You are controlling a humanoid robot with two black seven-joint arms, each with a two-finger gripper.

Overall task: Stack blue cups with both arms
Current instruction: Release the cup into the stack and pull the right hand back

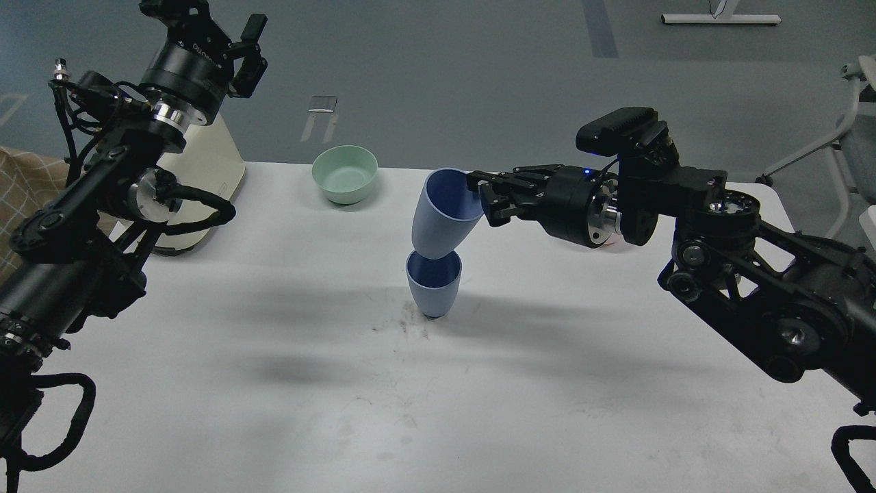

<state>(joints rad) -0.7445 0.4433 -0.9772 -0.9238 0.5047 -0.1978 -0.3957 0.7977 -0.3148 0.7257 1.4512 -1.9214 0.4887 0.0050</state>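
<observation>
One blue cup stands upright on the white table near the middle. My right gripper is shut on the rim of the second blue cup, one finger inside it. This cup is tilted and its rounded base sits at the mouth of the standing cup. My left gripper is raised high at the far left, away from both cups, with its fingers spread and nothing between them.
A mint-green bowl stands at the back of the table, left of the cups. A cream-white appliance stands at the back left, behind my left arm. A white chair is off the table at far right.
</observation>
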